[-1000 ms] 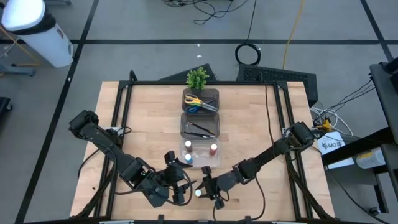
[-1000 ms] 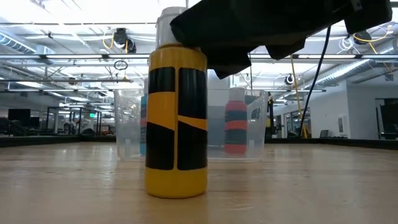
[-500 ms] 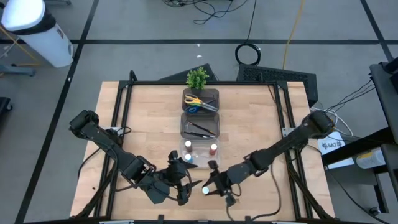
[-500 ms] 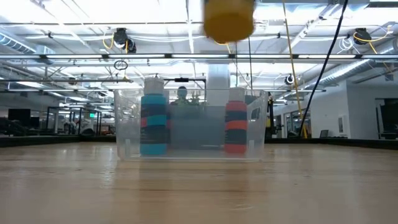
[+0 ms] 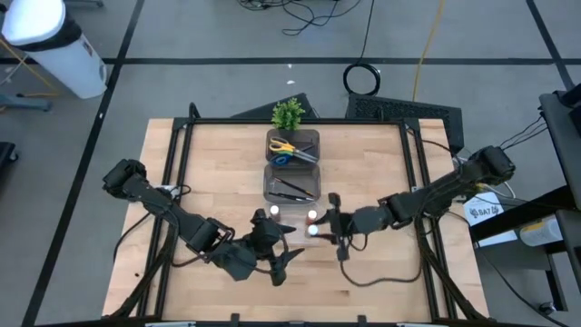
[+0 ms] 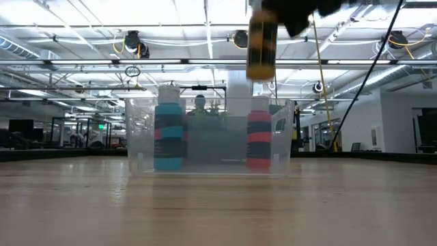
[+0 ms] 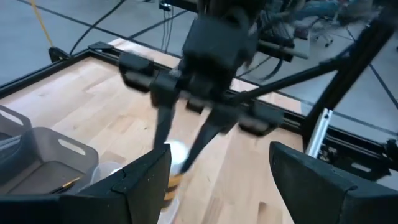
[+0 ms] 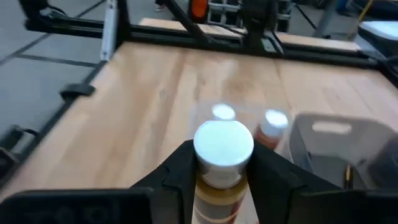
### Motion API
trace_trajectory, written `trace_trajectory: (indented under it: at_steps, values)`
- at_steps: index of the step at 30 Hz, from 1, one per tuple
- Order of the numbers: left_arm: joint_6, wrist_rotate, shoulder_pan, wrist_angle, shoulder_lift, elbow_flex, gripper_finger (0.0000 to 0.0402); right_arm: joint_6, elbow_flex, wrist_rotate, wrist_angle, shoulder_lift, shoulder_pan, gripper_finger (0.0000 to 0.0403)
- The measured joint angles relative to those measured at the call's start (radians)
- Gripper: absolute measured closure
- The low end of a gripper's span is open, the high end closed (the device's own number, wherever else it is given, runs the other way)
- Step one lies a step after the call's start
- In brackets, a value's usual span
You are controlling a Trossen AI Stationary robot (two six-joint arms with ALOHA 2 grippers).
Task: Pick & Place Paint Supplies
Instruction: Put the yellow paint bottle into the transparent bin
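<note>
The left gripper (image 5: 277,263) hovers open over the near worktop (image 5: 218,173). The right gripper (image 5: 315,229) grips a yellow-and-black paint bottle (image 6: 261,46) by its white cap, above the clear bin (image 6: 208,137). Three bottles stand inside: one blue-banded (image 6: 168,137), two red-banded (image 6: 259,140). No label text is readable. Beyond, dark bins hold brushes (image 5: 292,189) and scissors (image 5: 292,150).

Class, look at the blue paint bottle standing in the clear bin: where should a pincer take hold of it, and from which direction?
Grip the blue bottle at its white cap, coming straight down from above. It stands upright inside the clear bin, whose walls block a sideways approach, and the red bottles stand apart from it, so there is room around the cap. The right pincer is shut on the yellow bottle, so the left pincer seems the freer choice.
</note>
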Motion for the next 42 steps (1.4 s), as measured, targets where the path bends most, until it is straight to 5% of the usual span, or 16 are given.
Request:
trace_trajectory:
  at_steps: [9, 24, 42]
  values:
    - [0.000, 0.000, 0.064, 0.022, 0.000, 0.000, 0.0119, 0.040, -0.213, -0.003, 0.264, 0.025, -0.071, 0.0290]
    - [0.000, 0.001, 0.171, 0.022, 0.000, 0.000, 0.0119, 0.065, -0.136, -0.083, 0.325, 0.297, -0.073, 0.0284]
    - [-0.036, 0.001, 0.273, 0.056, 0.000, 0.000, 0.0119, 0.065, -0.137, -0.086, 0.319, 0.270, -0.071, 0.0251]
